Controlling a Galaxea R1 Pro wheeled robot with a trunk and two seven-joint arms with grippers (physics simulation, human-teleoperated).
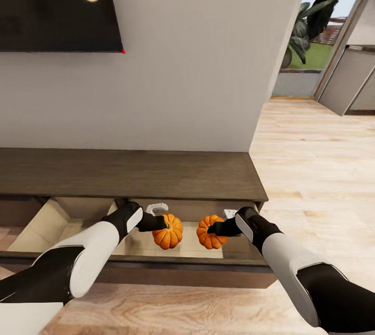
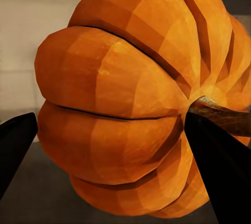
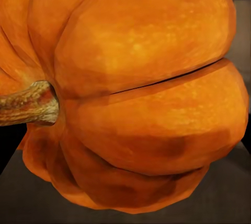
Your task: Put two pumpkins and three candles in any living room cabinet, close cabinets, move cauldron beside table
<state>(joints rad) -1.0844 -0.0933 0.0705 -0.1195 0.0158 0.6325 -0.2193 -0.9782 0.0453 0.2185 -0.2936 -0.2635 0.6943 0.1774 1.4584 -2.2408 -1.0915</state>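
Note:
Two orange ribbed pumpkins hang side by side in the open compartment of the low dark brown cabinet (image 1: 130, 173). My left gripper (image 1: 159, 224) is shut on the left pumpkin (image 1: 169, 233), which looms large in the left wrist view (image 2: 120, 104) between two dark fingers (image 2: 219, 172). My right gripper (image 1: 214, 229) is shut on the right pumpkin (image 1: 210, 238). The right wrist view shows that pumpkin close up (image 3: 141, 88), its brown stem (image 3: 29, 104) pointing sideways. Whether either pumpkin touches the pale compartment floor (image 1: 47, 223) is unclear.
The cabinet's opened front panel (image 1: 172, 267) lies low between me and the compartment. A dark screen (image 1: 57, 4) hangs on the white wall above the cabinet. Light wooden floor (image 1: 323, 178) runs right of the cabinet toward a glass door with plants (image 1: 312, 27).

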